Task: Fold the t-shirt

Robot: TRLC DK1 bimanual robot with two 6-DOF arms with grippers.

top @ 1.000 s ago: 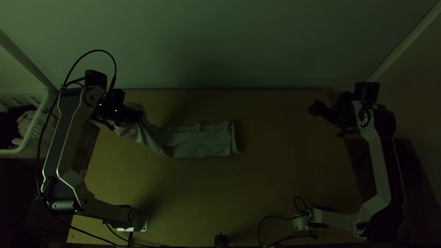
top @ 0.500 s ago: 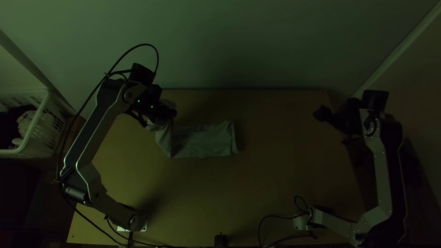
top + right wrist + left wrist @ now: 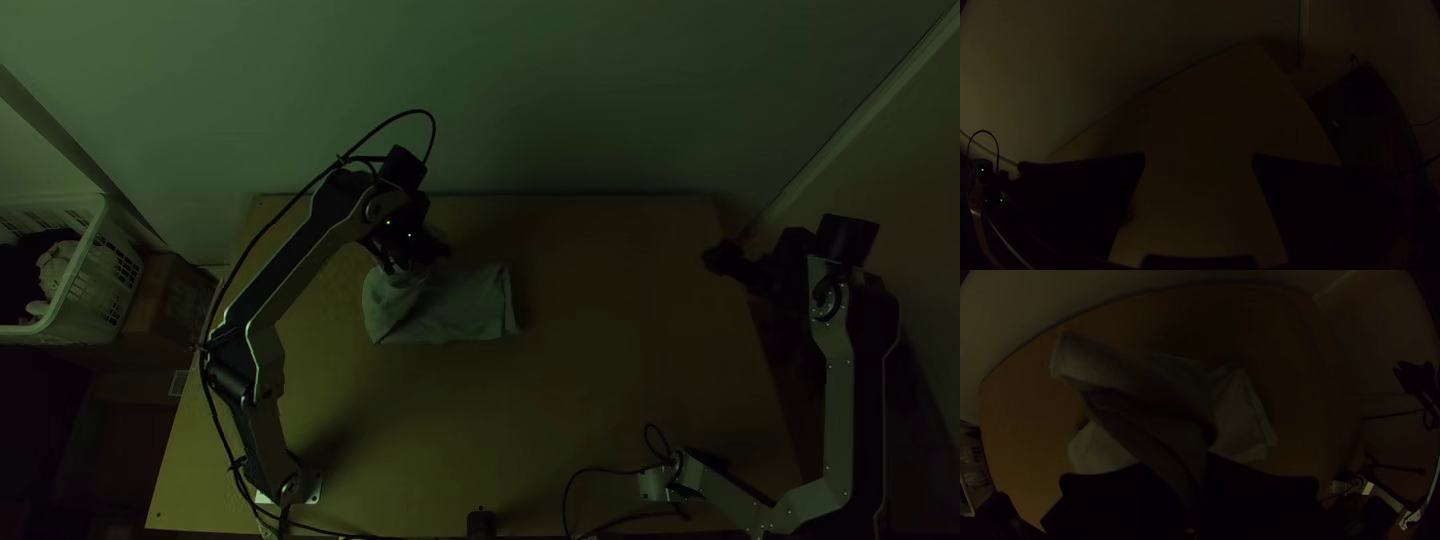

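Trailing from the left claw (image 3: 425, 257) is the t-shirt (image 3: 460, 306).

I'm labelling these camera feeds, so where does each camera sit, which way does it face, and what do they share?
Top view: fixed high over the near edge of the table, looking steeply down; the left arm and right arm show.
Left wrist view: on the left arm's wrist, facing the t-shirt; its own pincer holds some.
Right wrist view: on the right arm's wrist, facing the table; its own open pincer shows, plus part of the left arm.
Shared: top and left wrist views both show the t-shirt.
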